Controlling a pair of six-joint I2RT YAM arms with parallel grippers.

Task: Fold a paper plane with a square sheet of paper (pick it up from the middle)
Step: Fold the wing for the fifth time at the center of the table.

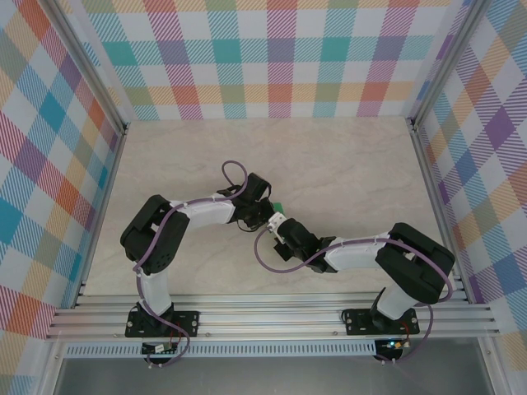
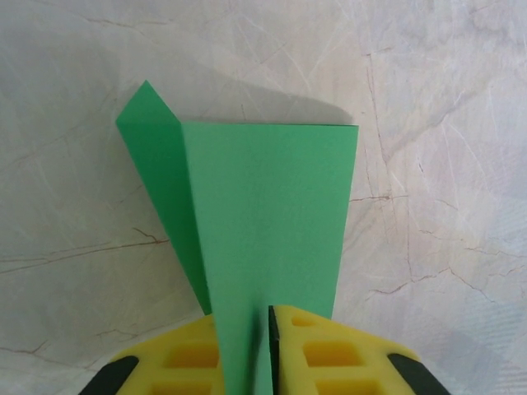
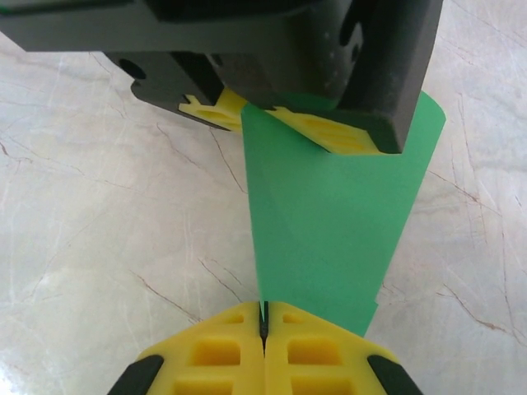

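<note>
- Sheet of paper (image 2: 272,214), partly folded, hangs over the middle of the desk (image 1: 346,164), between both tools.
- Left tool (image 2: 247,329) is releasing one end; right tool (image 3: 263,317) is closed, apparently pinching the opposite edge.
- We judge: hold the sheet taut and align the edges before creasing.

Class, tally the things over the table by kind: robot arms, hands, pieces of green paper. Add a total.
Robot arms: 2 (left arm, right arm)
Hands: 2 (left hand, right hand)
Pieces of green paper: 1
Total: 5
</note>
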